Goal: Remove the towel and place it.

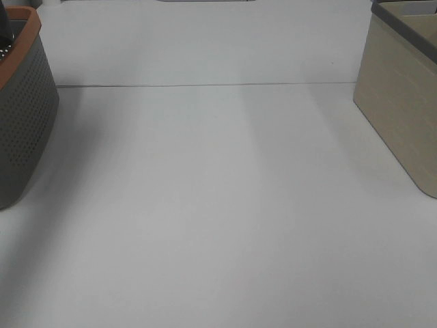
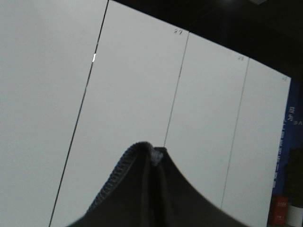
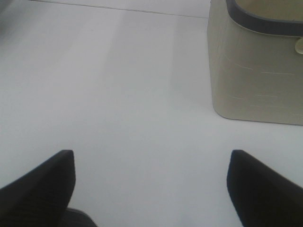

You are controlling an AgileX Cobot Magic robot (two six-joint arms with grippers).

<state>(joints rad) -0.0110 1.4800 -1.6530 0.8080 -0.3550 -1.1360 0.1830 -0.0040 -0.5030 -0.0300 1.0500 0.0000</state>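
desk [image 1: 218, 205]: white, matte, one thin seam [image 1: 205, 85] toward the back
wall [image 2: 137, 85]: white panels, dark vertical joints [image 2: 176, 90]
light: even, soft shadows

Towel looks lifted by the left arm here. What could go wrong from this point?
The towel shows only as a bunched peak at the closed fingertips in the left wrist view, so the pinch may be shallow and could slip. Its hanging part is unseen, so it might snag the grey basket at the rim. The right jaws stand open with the beige basket ahead and might bump it.
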